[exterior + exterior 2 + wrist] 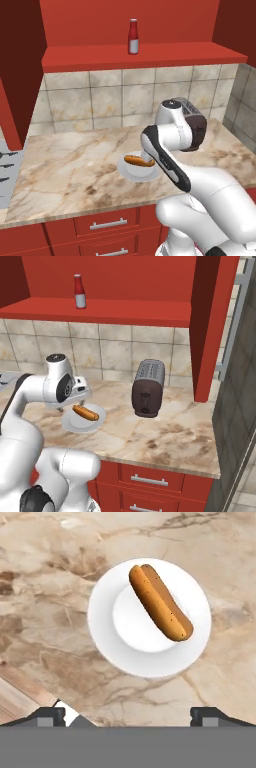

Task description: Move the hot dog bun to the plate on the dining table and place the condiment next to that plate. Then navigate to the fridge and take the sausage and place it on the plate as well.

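The hot dog bun, orange-tan and split along its top, lies on a small plain white plate on the marble counter. It also shows on that plate from both sides. My gripper hangs above the plate, pointing down, open and holding nothing; its tips stand wide apart, clear of the bun. From the right, the gripper hovers just over the bun's left end. The condiment, a red bottle with a pale label, stands on the red shelf above. The yellow-rimmed plate, dining table and sausage are out of view.
A dark toaster stands on the counter to the right of the white plate. A red upper cabinet hangs beyond it. A grey tiled side wall, with a long steel handle in front of it, fills the right edge. Tiled wall runs behind.
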You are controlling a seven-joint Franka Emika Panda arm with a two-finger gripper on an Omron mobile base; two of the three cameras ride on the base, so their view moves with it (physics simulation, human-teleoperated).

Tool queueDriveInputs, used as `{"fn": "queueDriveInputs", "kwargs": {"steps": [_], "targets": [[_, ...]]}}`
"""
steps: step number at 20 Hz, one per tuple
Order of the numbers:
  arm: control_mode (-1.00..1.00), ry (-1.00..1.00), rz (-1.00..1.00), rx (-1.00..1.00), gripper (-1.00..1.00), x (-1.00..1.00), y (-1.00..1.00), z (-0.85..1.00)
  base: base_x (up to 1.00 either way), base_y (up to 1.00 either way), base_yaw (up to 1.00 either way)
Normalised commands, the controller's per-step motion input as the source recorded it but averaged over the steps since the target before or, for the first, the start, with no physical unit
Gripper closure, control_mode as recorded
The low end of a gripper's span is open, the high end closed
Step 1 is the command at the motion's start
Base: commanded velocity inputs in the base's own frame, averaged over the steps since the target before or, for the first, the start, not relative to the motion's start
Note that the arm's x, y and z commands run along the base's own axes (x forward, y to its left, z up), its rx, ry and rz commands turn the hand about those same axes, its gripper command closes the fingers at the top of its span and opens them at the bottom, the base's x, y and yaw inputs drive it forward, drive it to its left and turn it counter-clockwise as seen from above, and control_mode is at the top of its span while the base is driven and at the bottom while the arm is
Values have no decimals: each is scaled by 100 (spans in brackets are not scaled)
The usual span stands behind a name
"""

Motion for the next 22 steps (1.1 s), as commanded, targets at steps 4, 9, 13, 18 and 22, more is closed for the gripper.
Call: {"fn": "queueDriveInputs", "kwargs": {"steps": [4, 9, 13, 18, 22], "targets": [[-100, 12, 0, 0, -100, 36, 0, -34, 0, 0, 0], [-100, 17, 0, 0, -100, 37, 0, -32, 0, 0, 0], [-100, 8, 0, 0, -100, 32, 0, -19, 0, 0, 0], [-100, 3, 0, 0, -100, 23, 0, -15, 0, 0, 0], [-100, 4, 0, 0, -100, 18, 0, -23, 0, 0, 0]]}}
